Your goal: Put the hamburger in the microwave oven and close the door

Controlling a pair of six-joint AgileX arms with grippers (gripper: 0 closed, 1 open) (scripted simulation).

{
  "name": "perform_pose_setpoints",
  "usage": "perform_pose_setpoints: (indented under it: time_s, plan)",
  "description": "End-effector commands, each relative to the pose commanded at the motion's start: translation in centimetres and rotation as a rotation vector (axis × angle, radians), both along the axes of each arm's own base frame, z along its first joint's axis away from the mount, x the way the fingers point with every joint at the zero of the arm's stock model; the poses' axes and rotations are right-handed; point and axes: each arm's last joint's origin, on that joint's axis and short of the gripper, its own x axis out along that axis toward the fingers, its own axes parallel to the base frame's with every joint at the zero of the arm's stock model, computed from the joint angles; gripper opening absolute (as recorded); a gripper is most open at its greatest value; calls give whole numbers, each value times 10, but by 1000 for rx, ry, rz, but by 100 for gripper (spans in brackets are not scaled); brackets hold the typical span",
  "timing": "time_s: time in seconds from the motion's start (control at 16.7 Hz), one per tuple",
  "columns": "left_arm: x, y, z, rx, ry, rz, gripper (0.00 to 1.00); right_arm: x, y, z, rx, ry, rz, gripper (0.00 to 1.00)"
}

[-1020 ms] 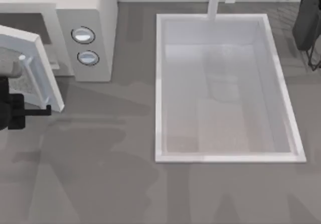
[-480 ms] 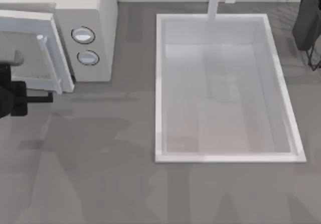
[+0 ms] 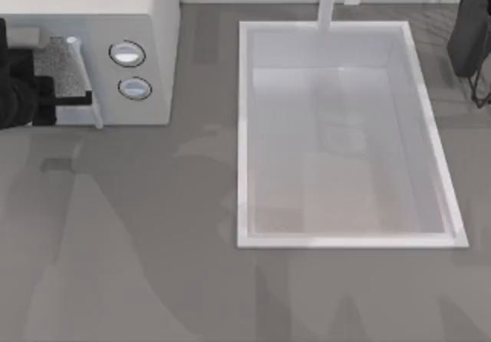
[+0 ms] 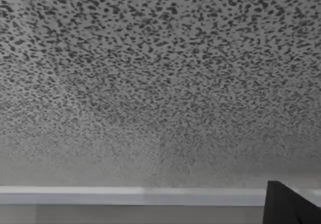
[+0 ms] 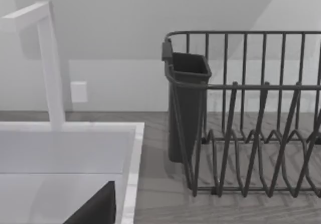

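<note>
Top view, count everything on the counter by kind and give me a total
Microwave oven: 1
Door, pushed nearly shut by left gripper: 1
Knobs: 2
Sink: 1
Faucet: 1
Dish rack: 1
Total: 7

Seen from the left wrist, the door point(image 4: 160, 83) sits very close, its grey window speckled all over with small dark flecks. Along one edge of the window runs the white frame point(image 4: 130, 196) as a straight pale strip, with a plain grey band just past it. A dark black corner point(image 4: 291, 206) juts in beside the frame
</note>
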Motion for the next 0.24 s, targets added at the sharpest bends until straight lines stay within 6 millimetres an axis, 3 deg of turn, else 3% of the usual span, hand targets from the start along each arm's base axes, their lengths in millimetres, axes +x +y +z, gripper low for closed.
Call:
perform_pose_setpoints:
  time_s: [0.24]
  plan:
    - [15, -1, -6, 0, 8, -1, 0, 0, 0, 0, 0, 0, 0, 100]
